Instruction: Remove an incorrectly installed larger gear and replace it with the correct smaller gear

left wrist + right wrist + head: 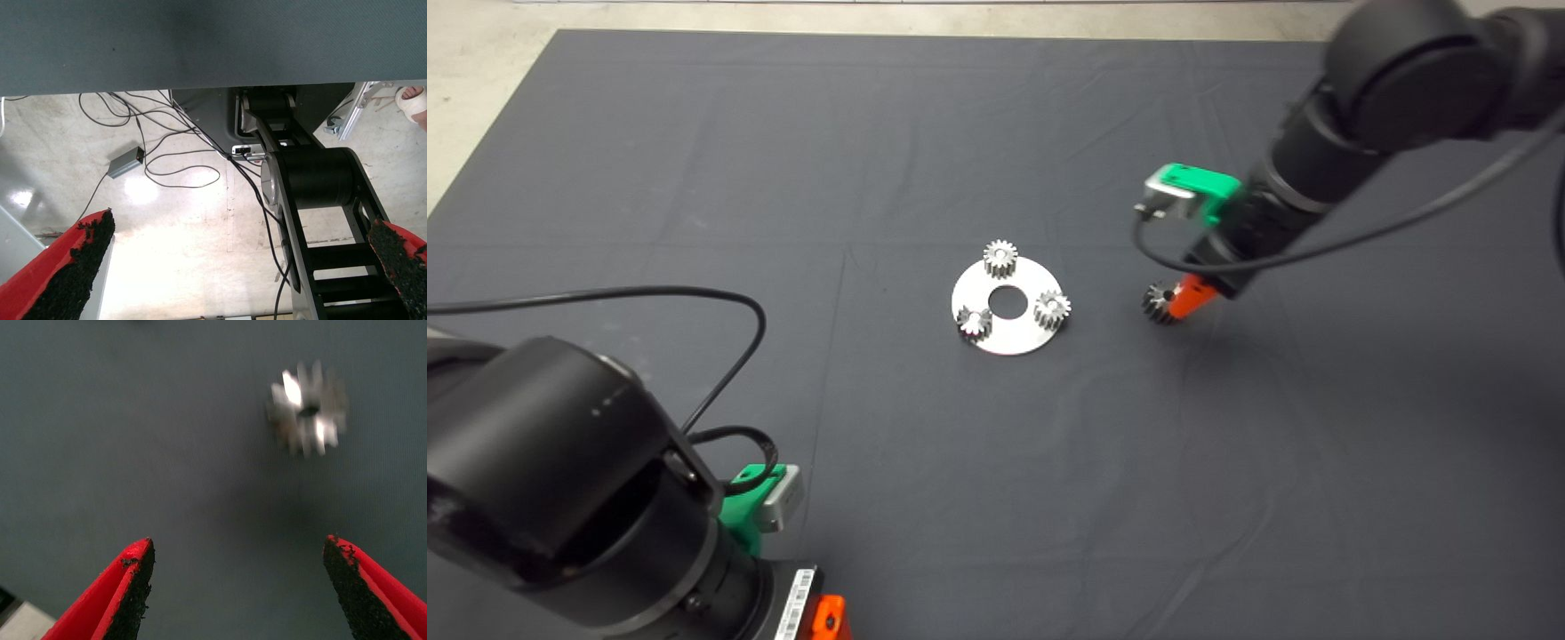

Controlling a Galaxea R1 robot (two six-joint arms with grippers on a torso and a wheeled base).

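The right gripper (1183,300), fingers apart, hangs beside the larger gear (1159,303), off the plate's (1009,342) right edge.

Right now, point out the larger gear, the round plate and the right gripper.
larger gear (1158,304), head view, its toothed side beside the red fingers.
round plate (1009,340), head view, its bare near edge.
right gripper (238,587), right wrist view, midway between its fingertips.

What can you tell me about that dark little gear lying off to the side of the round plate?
The larger gear looks like dark steel, with coarse teeth and a small centre hole. It rests on the dark mat, right of the round silver plate and apart from it. The right gripper hangs close by with its fingers open, not holding it.
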